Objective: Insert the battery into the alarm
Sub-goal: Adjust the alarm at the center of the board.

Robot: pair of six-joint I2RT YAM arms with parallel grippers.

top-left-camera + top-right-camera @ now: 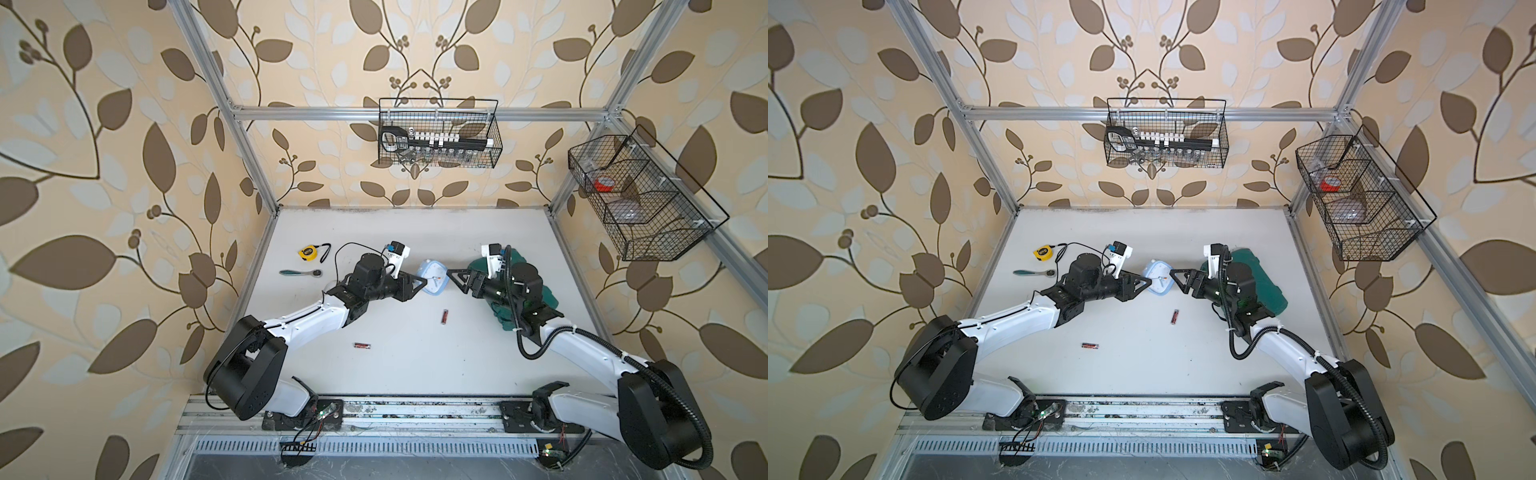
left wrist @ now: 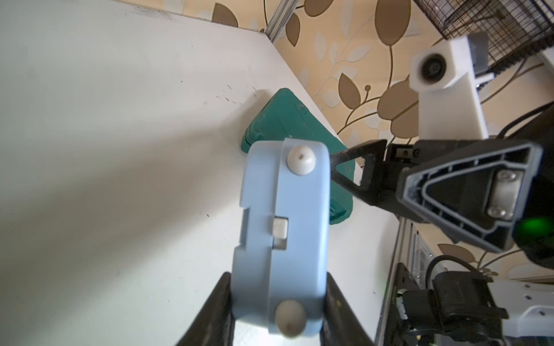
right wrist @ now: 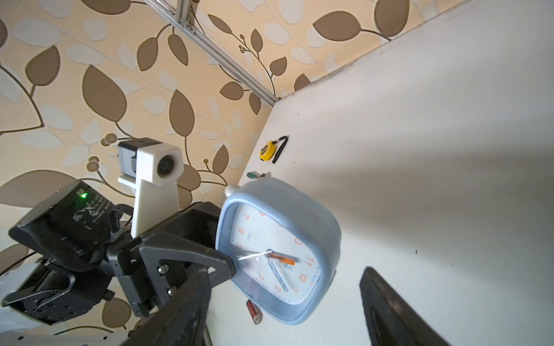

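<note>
The light blue alarm (image 1: 434, 279) hangs a little above the table's middle, its dial (image 3: 269, 254) turned toward my right arm. My left gripper (image 1: 423, 283) is shut on its lower edge; in the left wrist view both dark fingers (image 2: 215, 308) press against the alarm (image 2: 284, 227). My right gripper (image 1: 451, 276) stands open just beside the alarm's other edge, with nothing held between its wide-apart fingers (image 3: 386, 308). One red-and-black battery (image 1: 444, 316) lies on the table just in front of the alarm and also shows as the battery (image 3: 254, 311) below it. Another battery (image 1: 362, 345) lies nearer the front.
A green case (image 1: 1262, 282) lies under my right arm at the table's right side. A yellow tape measure (image 1: 307, 252) and a ratchet (image 1: 301, 272) lie at the back left. Wire baskets (image 1: 438, 133) (image 1: 640, 199) hang on the back and right walls.
</note>
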